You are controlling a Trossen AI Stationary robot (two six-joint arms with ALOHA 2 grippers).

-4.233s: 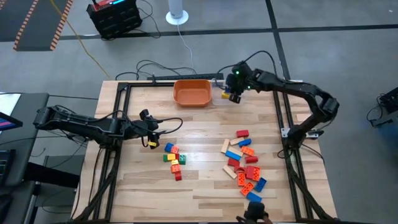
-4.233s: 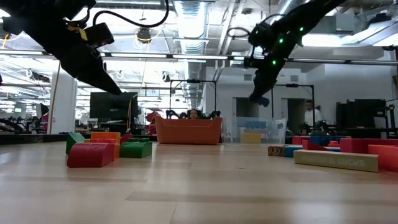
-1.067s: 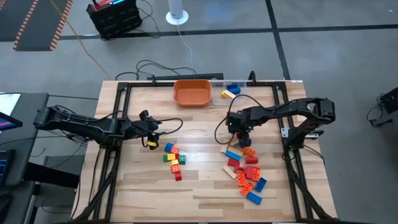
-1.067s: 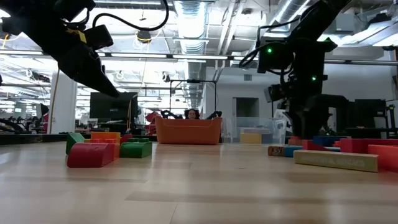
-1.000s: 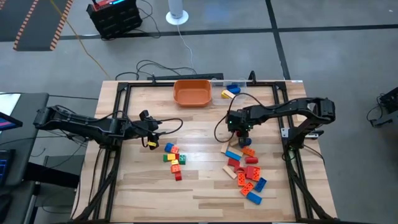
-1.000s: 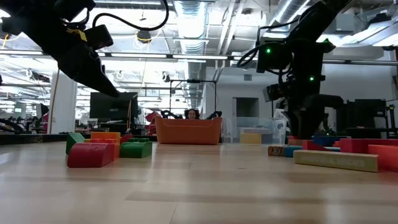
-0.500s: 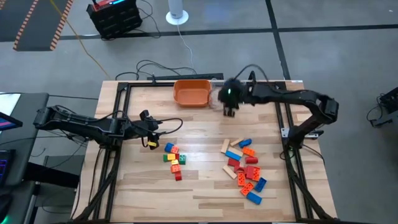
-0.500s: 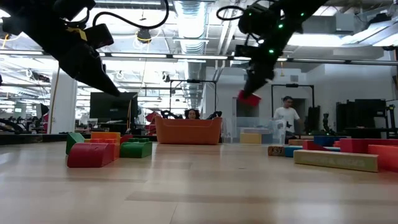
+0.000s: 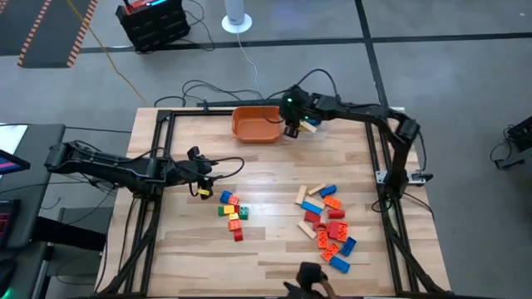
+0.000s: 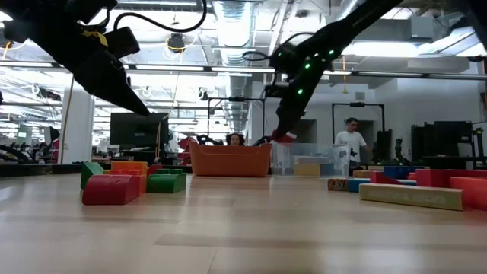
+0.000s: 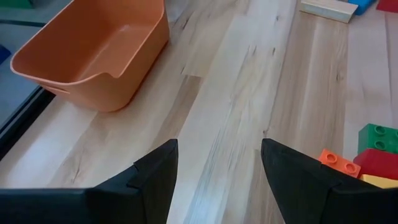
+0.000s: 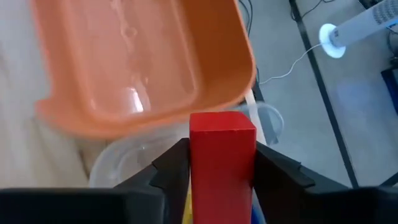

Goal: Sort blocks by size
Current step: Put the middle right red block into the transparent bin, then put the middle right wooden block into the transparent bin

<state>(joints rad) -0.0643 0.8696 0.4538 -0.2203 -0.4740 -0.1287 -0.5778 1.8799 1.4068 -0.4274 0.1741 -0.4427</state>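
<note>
Right gripper (image 12: 221, 163) jaws clenched on red block (image 12: 222, 149), above the gap between orange bowl (image 9: 256, 124) and clear container (image 12: 124, 163). Risk: early release drops it in the wrong one. Left gripper (image 11: 217, 168) released, waiting near small pile (image 9: 232, 210).

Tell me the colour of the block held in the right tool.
Red block; the right wrist view shows it best.

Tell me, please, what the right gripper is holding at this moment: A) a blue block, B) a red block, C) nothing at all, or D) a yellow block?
B: in the right wrist view the right gripper is shut on a red block, held above the edge of the orange bowl and the clear container.
</note>
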